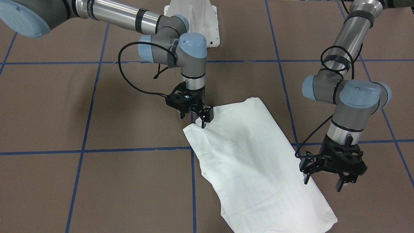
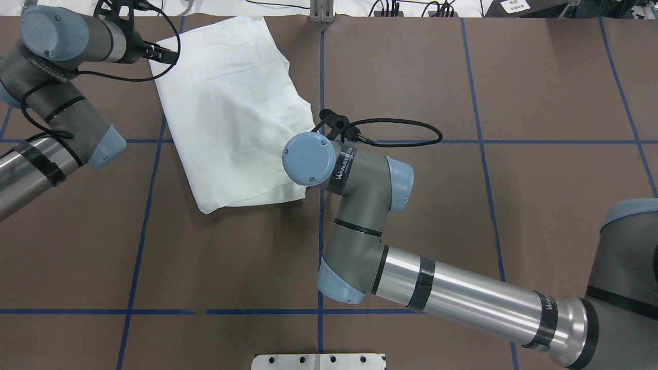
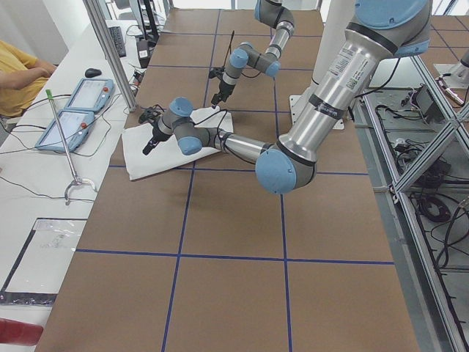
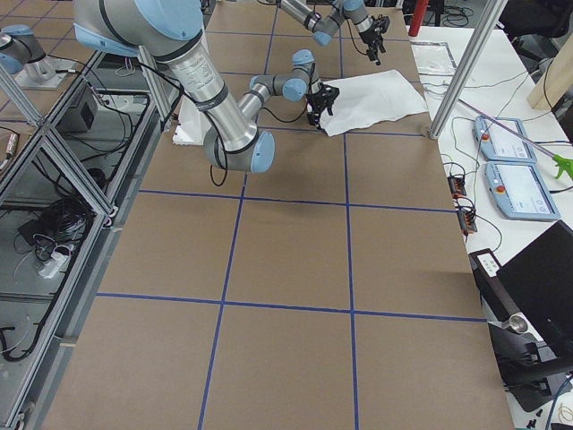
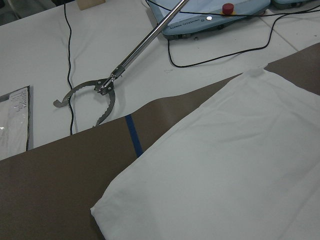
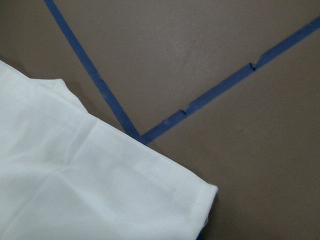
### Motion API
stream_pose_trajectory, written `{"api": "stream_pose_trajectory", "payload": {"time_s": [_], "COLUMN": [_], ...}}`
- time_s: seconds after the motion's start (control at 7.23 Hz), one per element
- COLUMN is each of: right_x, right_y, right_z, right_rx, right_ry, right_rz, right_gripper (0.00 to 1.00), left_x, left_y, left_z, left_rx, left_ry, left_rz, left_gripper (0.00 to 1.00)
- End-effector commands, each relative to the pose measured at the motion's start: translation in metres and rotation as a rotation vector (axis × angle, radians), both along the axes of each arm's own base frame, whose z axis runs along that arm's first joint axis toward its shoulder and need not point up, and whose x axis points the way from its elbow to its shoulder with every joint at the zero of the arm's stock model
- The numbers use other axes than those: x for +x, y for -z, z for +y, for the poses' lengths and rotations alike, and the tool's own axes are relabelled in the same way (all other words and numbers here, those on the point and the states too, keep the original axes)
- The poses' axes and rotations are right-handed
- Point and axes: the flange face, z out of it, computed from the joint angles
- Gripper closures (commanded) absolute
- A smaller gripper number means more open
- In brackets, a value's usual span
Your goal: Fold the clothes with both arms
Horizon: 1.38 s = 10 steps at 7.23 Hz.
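The white clothes (image 1: pixel 255 155) lie folded into a flat long rectangle on the brown table, also seen from overhead (image 2: pixel 231 108). My right gripper (image 1: pixel 194 117) hangs over the fold's corner nearest the robot, its fingers apart and holding nothing. That corner (image 6: pixel 200 195) lies flat in the right wrist view. My left gripper (image 1: pixel 323 183) stands open just beside the cloth's long edge and does not touch it. The left wrist view shows the cloth's far end (image 5: pixel 230 180) flat on the table. Neither wrist view shows any fingers.
Blue tape lines (image 1: pixel 192 194) grid the table. The white pedestal base (image 1: pixel 194 22) stands at the robot's edge. Beyond the far edge, a white bench holds teach pendants (image 5: pixel 210 20), cables and a metal grabber tool (image 5: pixel 100 95). A person's sleeve (image 3: pixel 18 73) shows there.
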Motion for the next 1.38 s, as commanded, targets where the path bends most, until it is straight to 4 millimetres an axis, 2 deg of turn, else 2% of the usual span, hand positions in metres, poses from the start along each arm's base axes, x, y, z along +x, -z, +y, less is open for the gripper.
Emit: {"api": "stream_pose_trajectory", "payload": {"time_s": [0.0, 0.14, 0.28, 0.41, 1.11, 1.24], "right_x": [-0.017, -0.022, -0.023, -0.023, -0.031, -0.032], "right_y": [0.007, 0.016, 0.022, 0.02, 0.012, 0.011], "right_z": [0.013, 0.011, 0.011, 0.011, 0.02, 0.019], "right_rx": [-0.028, -0.044, -0.045, -0.05, -0.047, -0.038], "right_ry": [-0.033, -0.052, -0.057, -0.061, -0.04, -0.053], "right_rz": [0.002, -0.011, -0.023, -0.02, -0.001, 0.004], "right_gripper": [0.06, 0.16, 0.32, 0.36, 0.35, 0.45], "left_x": [0.0, -0.003, -0.004, -0.005, -0.005, -0.005], "left_y": [-0.001, -0.003, -0.006, -0.008, -0.01, -0.01], "left_z": [0.005, 0.008, 0.012, 0.013, 0.013, 0.013], "left_rx": [-0.002, -0.002, -0.003, -0.005, -0.007, -0.007], "left_ry": [0.001, 0.001, -0.001, -0.001, -0.001, -0.001], "left_rz": [0.007, 0.007, 0.007, 0.006, 0.004, 0.004], "left_gripper": [0.0, 0.0, 0.0, 0.0, 0.0, 0.0]}}
